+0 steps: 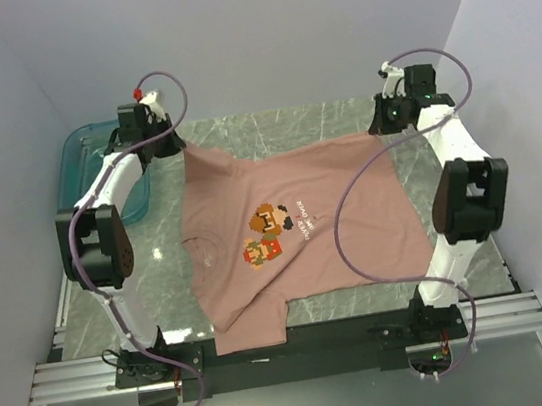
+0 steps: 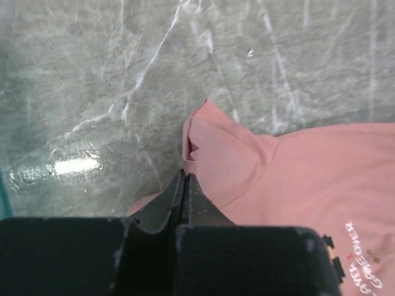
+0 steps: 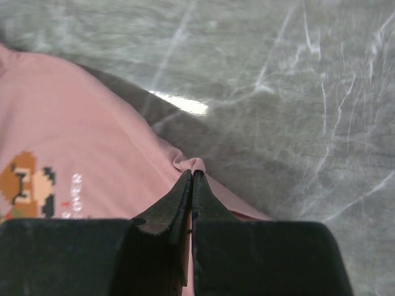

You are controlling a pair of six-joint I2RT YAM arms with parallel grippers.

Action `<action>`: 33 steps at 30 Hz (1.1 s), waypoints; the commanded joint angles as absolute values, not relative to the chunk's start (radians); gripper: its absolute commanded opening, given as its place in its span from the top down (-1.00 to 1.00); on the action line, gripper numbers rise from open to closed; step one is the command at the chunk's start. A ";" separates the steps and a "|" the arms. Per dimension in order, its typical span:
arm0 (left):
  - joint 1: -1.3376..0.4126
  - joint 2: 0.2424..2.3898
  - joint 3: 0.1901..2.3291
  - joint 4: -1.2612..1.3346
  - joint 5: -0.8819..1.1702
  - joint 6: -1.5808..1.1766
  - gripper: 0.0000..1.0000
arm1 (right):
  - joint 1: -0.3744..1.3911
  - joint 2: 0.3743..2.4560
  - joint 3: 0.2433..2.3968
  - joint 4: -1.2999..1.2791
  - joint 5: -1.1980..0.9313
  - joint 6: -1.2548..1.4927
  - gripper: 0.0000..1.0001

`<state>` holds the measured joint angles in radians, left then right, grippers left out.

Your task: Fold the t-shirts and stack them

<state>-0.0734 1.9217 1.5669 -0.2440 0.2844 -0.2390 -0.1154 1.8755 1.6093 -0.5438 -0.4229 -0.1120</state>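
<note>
So, early stage: nothing folded, nothing stacked. One pink t-shirt (image 1: 299, 260) is spread print-up on the marble tabletop (image 1: 280, 126) with its far edge held up off it, collar toward the left arm's side and hem toward the right. The near sleeve (image 1: 251, 329) reaches the tabletop's front edge. No second shirt is in view, so I can't say how many are left.

Left end effector (image 1: 164, 142) sits at the far-left corner. In the wrist view its fingers (image 2: 185, 179) are pressed together, with pink fabric on both sides of the tips, so it is clamped on the far sleeve (image 2: 222, 148). From above, that corner is drawn into a point toward it.

Right end effector (image 1: 387, 118) sits at the far-right corner. Its fingers are together (image 3: 191, 176), with a small pinch of the hem edge (image 3: 192, 164) bunched at the tips, so it is clamped on the shirt.

My read: both arms have the far edge and the first fold is about to start, probably far edge toward near. All folds are left to do, plus the stacking.

The teal tray (image 1: 77, 154) sits far-left beside the left arm, apart from the shirt. I can't tell what's in it.
</note>
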 commanded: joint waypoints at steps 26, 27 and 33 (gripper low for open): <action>-0.049 1.183 1.775 -0.215 0.133 -0.302 0.99 | -0.156 1.329 2.244 -0.787 -0.370 -0.216 1.00; -0.049 1.175 1.833 -0.234 0.133 -0.307 0.99 | -0.158 1.319 2.261 -0.781 -0.353 -0.206 1.00; -0.049 1.140 1.980 -0.253 0.135 -0.345 0.99 | -0.166 1.213 2.289 -0.733 -0.327 -0.163 1.00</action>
<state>-0.0536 1.1584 1.9102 -0.2577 0.1577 -0.3122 -0.1562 1.2503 2.2593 -0.7799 -0.3679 -0.1982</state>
